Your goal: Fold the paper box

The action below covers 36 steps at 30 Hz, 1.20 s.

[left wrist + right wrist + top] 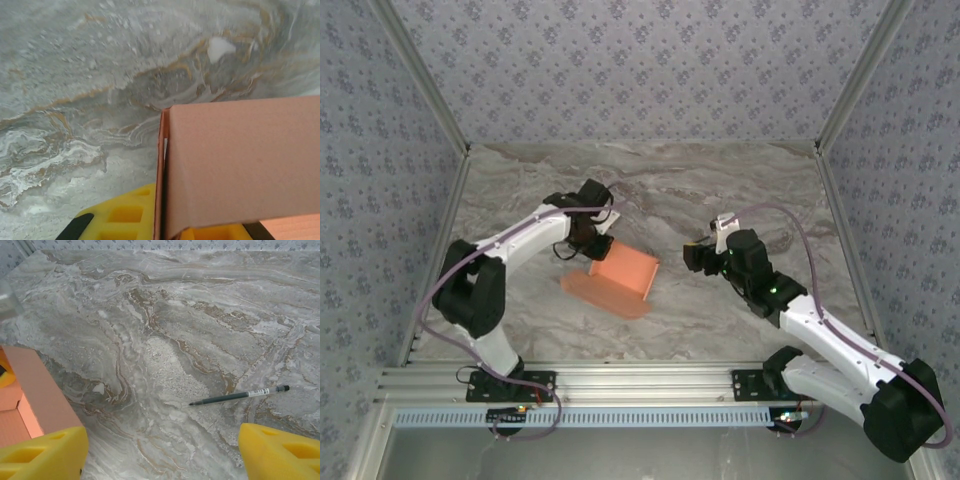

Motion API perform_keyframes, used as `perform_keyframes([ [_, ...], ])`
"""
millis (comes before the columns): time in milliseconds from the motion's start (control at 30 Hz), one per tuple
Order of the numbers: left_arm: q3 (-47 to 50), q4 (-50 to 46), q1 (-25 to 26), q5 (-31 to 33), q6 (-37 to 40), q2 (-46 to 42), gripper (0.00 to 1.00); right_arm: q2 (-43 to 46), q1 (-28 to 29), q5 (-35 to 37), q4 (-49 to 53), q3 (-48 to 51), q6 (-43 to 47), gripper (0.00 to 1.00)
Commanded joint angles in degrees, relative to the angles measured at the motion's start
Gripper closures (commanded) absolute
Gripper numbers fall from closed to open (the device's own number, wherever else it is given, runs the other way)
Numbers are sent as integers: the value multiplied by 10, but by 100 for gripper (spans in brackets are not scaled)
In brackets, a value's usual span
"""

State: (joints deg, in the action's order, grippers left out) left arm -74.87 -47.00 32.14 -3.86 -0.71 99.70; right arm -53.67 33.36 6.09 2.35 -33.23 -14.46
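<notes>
Card, thin, matte and salmon-orange, makes the paper box [625, 272], half-folded left of centre on the marbled table [740, 190]. Its long axis runs left to right, with one wall raised and a flat flap at the near-left. The left gripper [590, 245] pinches that wall narrowly between yellow fingers [125, 215]. The right gripper [696, 256] hangs wide and empty to the right, near a black pen [240, 396].

The paper box [625, 272] is matt card (faintly ribbed); the table [740, 190] looks like smooth veined marble.
</notes>
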Motion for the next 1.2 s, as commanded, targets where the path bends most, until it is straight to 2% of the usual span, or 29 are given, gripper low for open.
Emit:
perform_keyframes([
  [0, -44, -113, 1, -12, 60, 43, 88, -3, -4, -11, -20, 9, -7, 20],
  [333, -205, -252, 26, 18, 116, 190, 85, 12, -7, 6, 5, 11, -12, 20],
  [667, -396, -338, 58, 29, 137, 316, 80, 63, -15, 9, 32, 40, -39, 20],
  [900, -511, -383, 79, 32, 143, 381, 64, 83, -19, 0, 48, 48, -46, 20],
  [1000, -533, -381, 83, 27, 146, 375, 55, 85, -21, -4, 51, 52, -56, 20],
  [1167, -561, -366, 83, 9, 153, 337, 47, 71, -17, -24, 44, 64, -75, 20],
])
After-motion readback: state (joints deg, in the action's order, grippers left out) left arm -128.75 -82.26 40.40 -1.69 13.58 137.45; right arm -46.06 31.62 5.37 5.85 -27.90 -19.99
